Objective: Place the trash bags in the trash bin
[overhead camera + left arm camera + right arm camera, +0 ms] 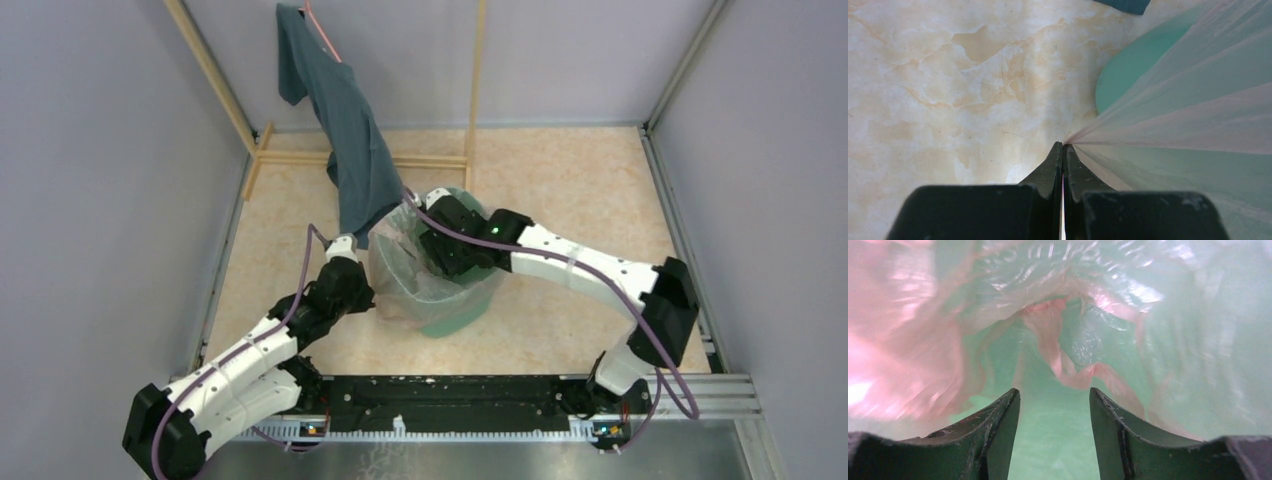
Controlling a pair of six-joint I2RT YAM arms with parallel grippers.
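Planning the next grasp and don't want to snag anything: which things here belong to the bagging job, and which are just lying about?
Job:
- thin translucent pale pink plastic trash bag, pinched by the shut left gripper
- mint-green round plastic bin, with the open right gripper inside it

Just there:
- dark teal cloth garment, hanging
- light wooden frame

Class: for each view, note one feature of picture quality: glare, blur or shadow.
Top external: even light, faint shadows. Left wrist: marbled table sharp, left gripper a dark mass. Right wrist: trash bag blurred close up, with white glare patches.
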